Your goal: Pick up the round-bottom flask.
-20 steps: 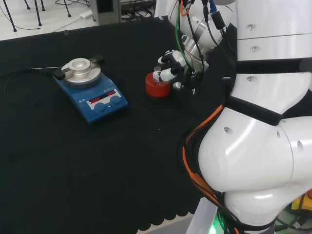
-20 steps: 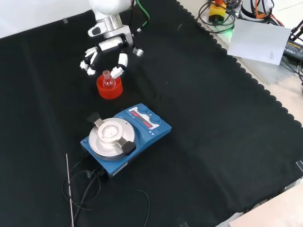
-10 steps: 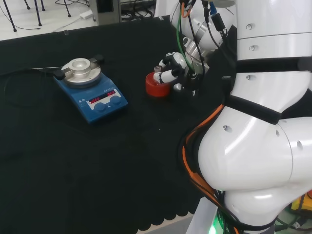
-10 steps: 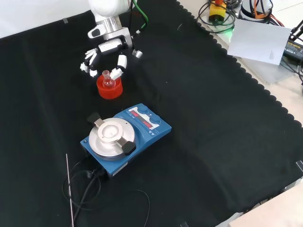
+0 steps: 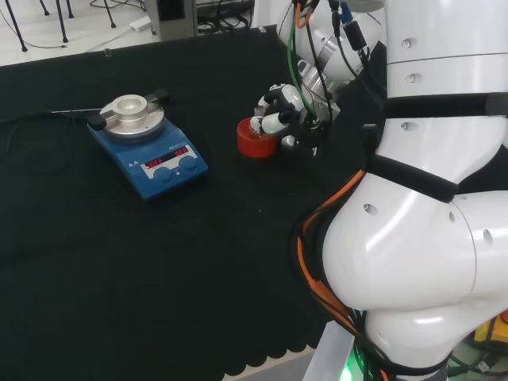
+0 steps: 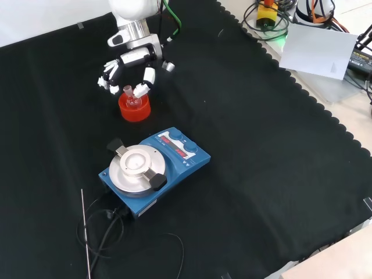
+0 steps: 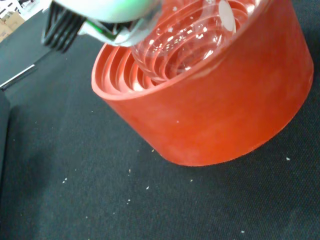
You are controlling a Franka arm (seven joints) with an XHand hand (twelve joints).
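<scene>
In the front view's lower left sits a blue hotplate. Beyond it, in the upper left of that frame, the round-bottom flask rests in its red ribbed stand. My hand hangs just above, fingers curled in around the flask's neck; I cannot tell whether they touch it.

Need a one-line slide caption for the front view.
Hand poised with fingers spread around the neck of the round-bottom flask seated in its red ribbed stand, behind the blue hotplate stirrer.
</scene>
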